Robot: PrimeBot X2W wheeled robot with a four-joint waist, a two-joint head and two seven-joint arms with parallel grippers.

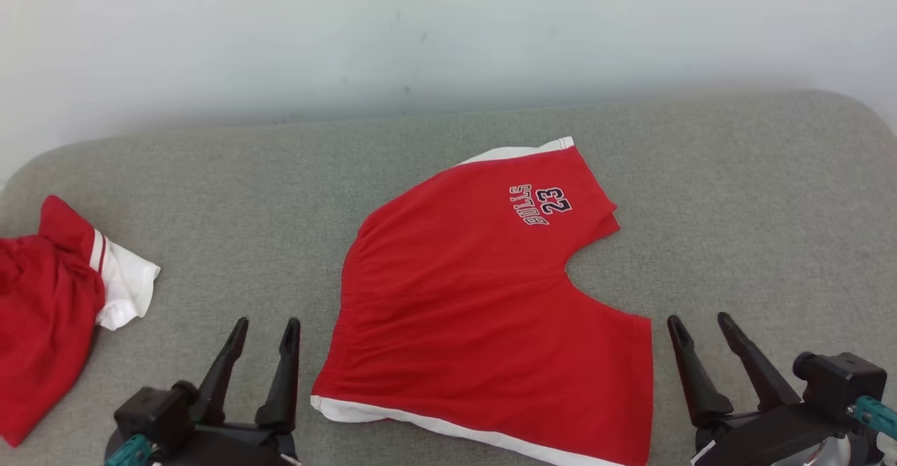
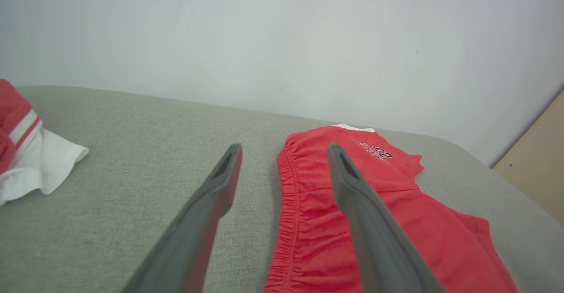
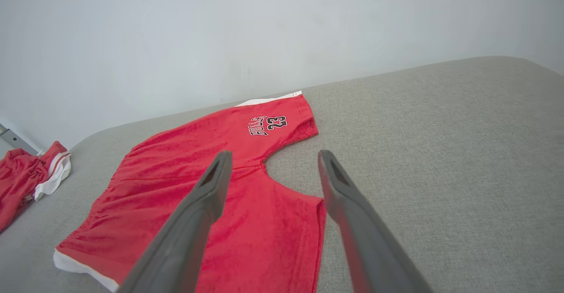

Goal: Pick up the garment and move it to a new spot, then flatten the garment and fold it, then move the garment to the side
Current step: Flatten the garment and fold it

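At the far left edge of the grey cloth-covered desk (image 1: 210, 172), a crumpled red and white garment (image 1: 42, 312) is lying in a heap, with a white piece spilling out on its right side. To the right of it, at the lower left of the head view, the left tool (image 1: 267, 324) is standing with its two dark fingers spread wide and is gripping nothing. It is sitting just beside the gathered waistband of the red shorts (image 1: 476, 298), apart from the cloth. The shorts are lying spread flat in the middle of the desk, waistband facing left and both legs pointing right. White trim is showing along their far and near edges, and a "BULLS 23" print is showing on the far leg. Just right of the near leg's hem, the right tool (image 1: 699, 319) is also standing wide open and empty, its fingers pointing away from the robot.
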